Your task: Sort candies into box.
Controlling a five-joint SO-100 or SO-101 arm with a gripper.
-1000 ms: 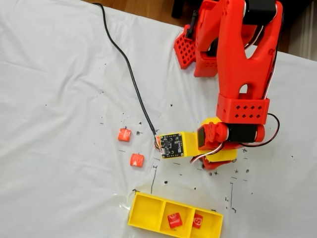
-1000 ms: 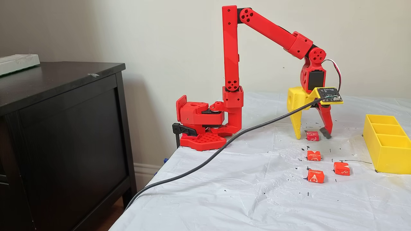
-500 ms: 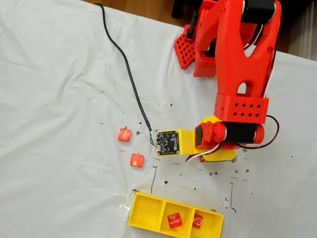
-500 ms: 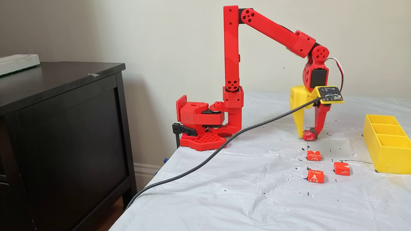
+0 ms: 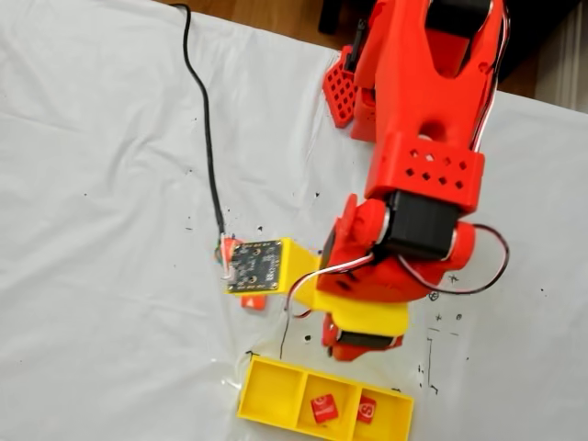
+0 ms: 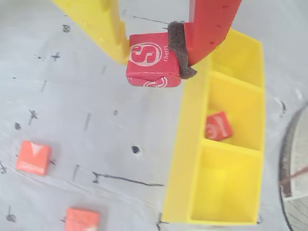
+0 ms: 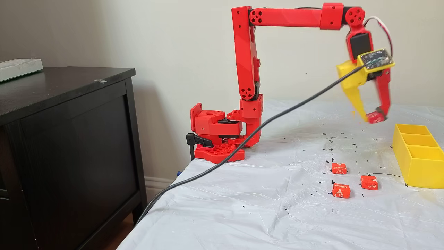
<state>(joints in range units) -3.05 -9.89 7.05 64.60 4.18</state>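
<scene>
Wrist view puts my gripper [image 6: 159,53] closed on a small square red wrapped candy with white lettering [image 6: 153,60], pinched between my yellow plastic finger [image 6: 98,24] and the dark pad on my red finger [image 6: 179,48]. It hangs in the air beside the long wall of the shallow bright yellow three-compartment plastic tray [image 6: 185,159], not over a compartment yet.

The hold looks fairly deep to me: the pad presses along most of the candy's side, and only the sweet's lower part sticks out past my fingertips. I judge that a jolt on the way across could twist it loose, and it would then land on the white plastic table cover [image 6: 72,110] outside the tray. Letting go too early would likely do the same, or bounce it off the wall.

That view also shows one red candy [image 6: 218,126] lying in the middle compartment, which the side fixed view hides behind the tray's wall [image 7: 418,166]. The side fixed view gives what the wrist cannot: my height, with the held candy [image 7: 375,117] well above the table and above the tray's rim, and three loose orange-red candies [image 7: 339,168] on the cover near the tray. From above, the other fixed view shows two candies in the tray [image 5: 323,407], in the middle and an end compartment.
</scene>
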